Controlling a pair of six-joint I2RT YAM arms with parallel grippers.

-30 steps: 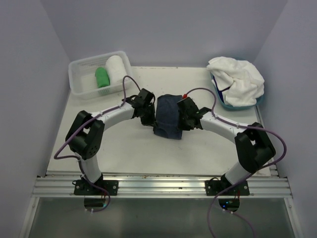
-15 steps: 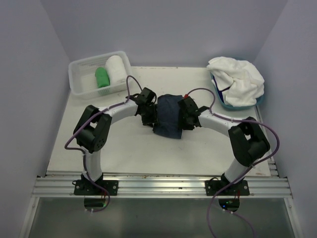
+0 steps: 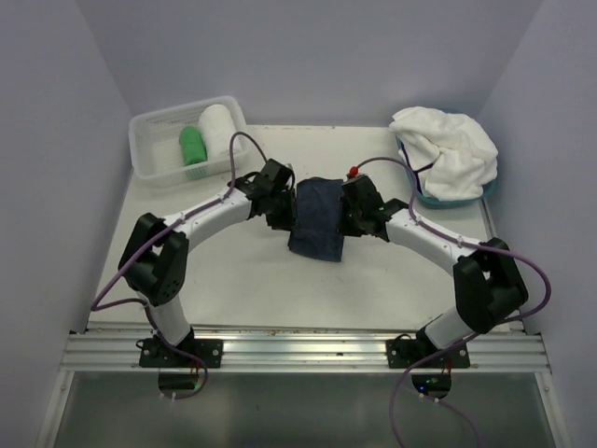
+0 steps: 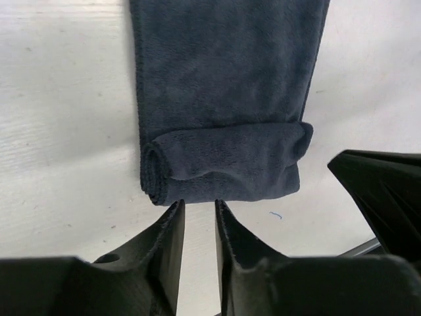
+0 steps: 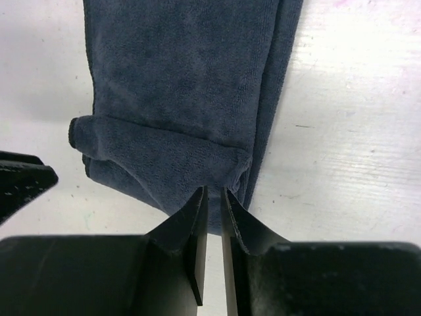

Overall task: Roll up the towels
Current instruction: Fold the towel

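Note:
A dark navy towel (image 3: 315,219) lies flat at the table's middle, its near end turned over into a short roll (image 4: 223,161), which also shows in the right wrist view (image 5: 158,151). My left gripper (image 3: 284,207) is at the towel's left side. In its wrist view its jaws (image 4: 199,203) stand nearly shut and empty, tips just short of the roll's edge. My right gripper (image 3: 347,210) is at the towel's right side. Its jaws (image 5: 213,191) are nearly shut and empty above the roll's right end.
A white basket (image 3: 154,159) at the back left holds a green rolled towel (image 3: 191,145) and a white rolled towel (image 3: 217,129). A blue bin (image 3: 429,198) at the back right is heaped with white towels (image 3: 446,149). Grey walls stand close around the table.
Both grippers have moved a little farther back along the towel's sides, and both elbows have swung. The towel has stayed in place.

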